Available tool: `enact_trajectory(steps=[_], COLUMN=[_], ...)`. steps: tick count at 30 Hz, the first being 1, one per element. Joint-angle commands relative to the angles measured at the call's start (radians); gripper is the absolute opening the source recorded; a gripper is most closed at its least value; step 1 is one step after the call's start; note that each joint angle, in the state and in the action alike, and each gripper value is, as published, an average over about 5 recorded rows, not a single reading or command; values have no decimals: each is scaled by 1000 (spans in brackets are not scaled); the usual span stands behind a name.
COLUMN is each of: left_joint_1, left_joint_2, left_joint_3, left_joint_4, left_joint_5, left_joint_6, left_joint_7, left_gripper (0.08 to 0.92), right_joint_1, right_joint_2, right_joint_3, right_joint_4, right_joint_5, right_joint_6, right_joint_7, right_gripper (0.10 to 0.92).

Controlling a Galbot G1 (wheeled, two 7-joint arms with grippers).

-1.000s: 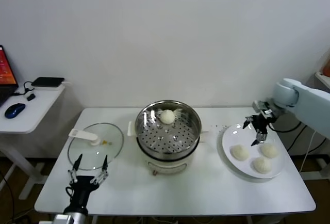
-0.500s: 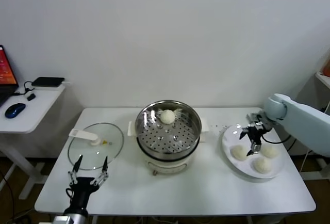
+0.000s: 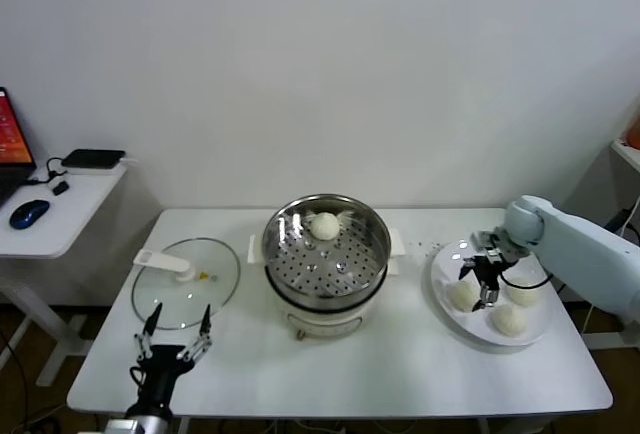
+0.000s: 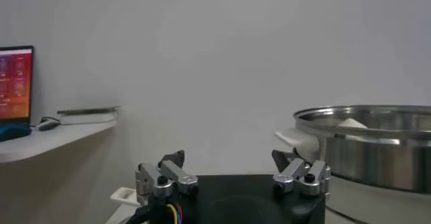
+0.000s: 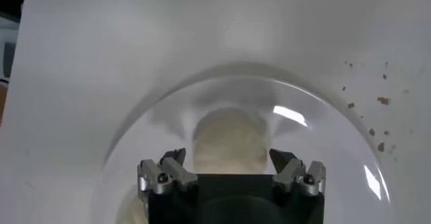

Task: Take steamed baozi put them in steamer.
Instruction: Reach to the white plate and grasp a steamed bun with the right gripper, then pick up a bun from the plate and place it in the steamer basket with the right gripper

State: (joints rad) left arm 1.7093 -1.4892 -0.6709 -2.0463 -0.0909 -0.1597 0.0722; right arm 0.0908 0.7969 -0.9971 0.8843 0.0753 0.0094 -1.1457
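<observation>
So there's a white table [image 3: 400, 374] with the steamer [image 3: 325, 254] sitting mid-table, shiny steel pot on its white base, and one bun [image 3: 324, 225] already inside it, up against the back wall on the perforated tray. To the robot's left of the pot the glass lid [image 3: 186, 282] lies flat on the table with its white handle pointing mostly off to the left. Over on the robot's right there's a big white plate [image 3: 445, 266] with three more buns on it, bunched together. The right gripper [image 3: 478, 282] is down over the plate, right above the bun nearest the steamer [image 3: 462, 295]; from its wrist cam that bun [image 5: 229, 142] sits squarely between the two spread fingers, so the jaws are wide apart and gripping nothing, though I can't tell if the tips touch the dough. The left gripper [image 3: 172, 329] is parked at the near edge of the table, just in front of the lid, jaws also spread wide with nothing between them. Some tiny crumbs [image 5: 381, 100] are scattered on the table beside the plate.
</observation>
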Motion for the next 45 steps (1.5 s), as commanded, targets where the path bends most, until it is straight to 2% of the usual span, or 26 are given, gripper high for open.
enact_trajectory(steps=[1,7,22,28,35,45], left_joint_1=[0,3,2,0,-4,-12], left_joint_2=[-1,-1,0,-1,-2,-4], left_joint_3=[0,-1,-3,-4,-4,1], left_joint_4=[-4,-3,5,5,5,3], left_joint_5=[-3,-3,-3,-4,-3,0], left_joint_6=[2,0,-4,-4,-3,-3], left_joint_7=[0,-1,-2,-2,-3,-3], left_gripper=[823,823,823,823,823,823], right_joint_1=[-21,-26,-21,47,294,627], right_joint_2=[18,24,15,-5,-5,74], right_joint_3=[22,29,32,-14,-210,-461], right_joint_4=[-35,-41,-26,14,71,128], right_joint_5=[-29,-37,-27,36,182,621], right_joint_6=[13,12,5,-17,-54,-199], right_joint_7=[1,-3,-10,-11,-13,7], right_gripper=[823,819,695,672,670,670])
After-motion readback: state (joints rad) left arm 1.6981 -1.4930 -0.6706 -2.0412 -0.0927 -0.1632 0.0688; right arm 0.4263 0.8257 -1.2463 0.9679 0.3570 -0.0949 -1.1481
